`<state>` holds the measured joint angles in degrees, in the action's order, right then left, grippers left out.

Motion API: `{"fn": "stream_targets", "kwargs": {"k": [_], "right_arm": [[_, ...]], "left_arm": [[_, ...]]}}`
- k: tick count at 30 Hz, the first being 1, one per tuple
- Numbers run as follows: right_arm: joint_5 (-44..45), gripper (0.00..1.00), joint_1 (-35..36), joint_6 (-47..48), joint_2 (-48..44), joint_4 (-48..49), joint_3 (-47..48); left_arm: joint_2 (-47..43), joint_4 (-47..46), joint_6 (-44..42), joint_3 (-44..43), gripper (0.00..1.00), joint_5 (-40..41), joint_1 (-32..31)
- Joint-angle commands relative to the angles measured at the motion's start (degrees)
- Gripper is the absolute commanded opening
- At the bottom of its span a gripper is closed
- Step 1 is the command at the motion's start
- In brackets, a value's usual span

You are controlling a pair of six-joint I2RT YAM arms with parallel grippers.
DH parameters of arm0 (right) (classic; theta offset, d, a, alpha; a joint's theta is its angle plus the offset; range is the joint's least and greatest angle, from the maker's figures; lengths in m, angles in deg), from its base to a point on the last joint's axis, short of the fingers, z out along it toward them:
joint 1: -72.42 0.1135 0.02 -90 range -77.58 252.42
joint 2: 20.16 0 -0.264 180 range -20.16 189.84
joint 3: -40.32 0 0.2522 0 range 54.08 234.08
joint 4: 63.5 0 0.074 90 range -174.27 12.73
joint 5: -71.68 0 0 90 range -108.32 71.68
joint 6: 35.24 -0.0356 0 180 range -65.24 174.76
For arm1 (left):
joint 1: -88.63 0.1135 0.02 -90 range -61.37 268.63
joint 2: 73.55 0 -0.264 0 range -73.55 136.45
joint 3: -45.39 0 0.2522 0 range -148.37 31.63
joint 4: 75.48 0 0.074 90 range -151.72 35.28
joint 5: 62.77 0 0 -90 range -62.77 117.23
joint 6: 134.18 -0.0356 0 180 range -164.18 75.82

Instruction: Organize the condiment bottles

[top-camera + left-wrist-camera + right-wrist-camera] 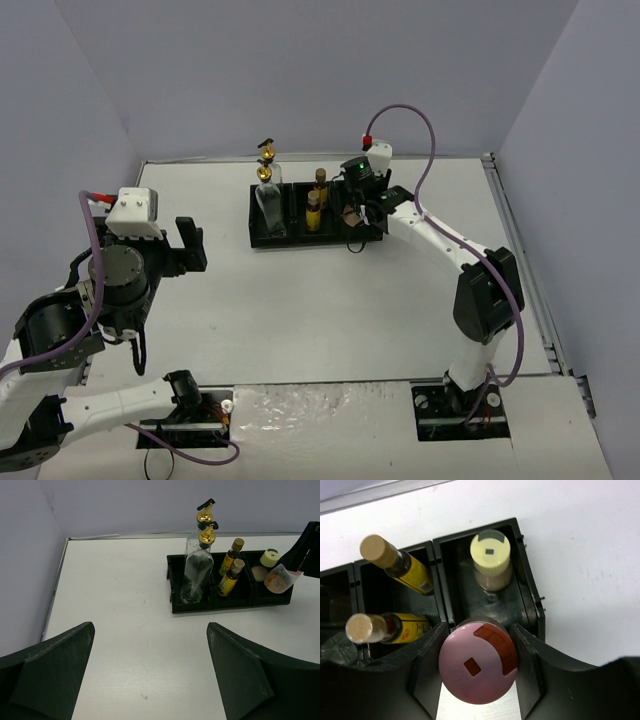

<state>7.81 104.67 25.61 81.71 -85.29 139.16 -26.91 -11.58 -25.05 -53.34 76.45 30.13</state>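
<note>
White table [320, 310] under grey walls [300, 70] carries the black tray [532, 605], where my right hand [477, 650] pinches the pink jar [477, 672] above the end compartment [492, 597], at six o'clock from the beige jar [490, 555]; I should lower it straight, clear of the rim, left hand [150, 675] hanging spread.

A black three-compartment tray [230, 603] sits toward the far side of the white table [125, 605].

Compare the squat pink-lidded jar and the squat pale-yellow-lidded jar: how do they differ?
The pink-lidded jar is clamped in the right gripper; the pale-yellow-lidded jar stands free in the black tray's right compartment. The pink lid has a red-brown section; the yellow lid has a dark grey one. Both lids bear a square mark.
</note>
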Motion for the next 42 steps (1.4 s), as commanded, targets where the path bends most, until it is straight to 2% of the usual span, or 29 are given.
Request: {"fn": "stream_targets", "kwargs": {"k": [1, 13, 40, 42], "right_arm": [[-0.38, 0.0, -1.12, 2.47, 2.46, 2.54, 5.94], [-0.36, 0.0, -2.53, 4.45, 7.09, 3.68, 6.62], [-0.97, 0.0, -4.74, 4.5, 12.63, 15.85, -0.97], [-1.14, 0.03, -4.65, 4.66, 12.89, 15.85, -0.73]], "left_arm": [[1.23, -0.24, -0.57, -4.22, 0.92, 1.92, -0.12], [1.74, 1.06, -1.24, -6.25, 0.92, 2.53, -0.12], [2.5, 3.91, -1.47, -9.16, 0.92, 3.4, -0.12], [2.38, 4.0, -1.38, -9.04, 0.92, 3.31, -0.12]]}}
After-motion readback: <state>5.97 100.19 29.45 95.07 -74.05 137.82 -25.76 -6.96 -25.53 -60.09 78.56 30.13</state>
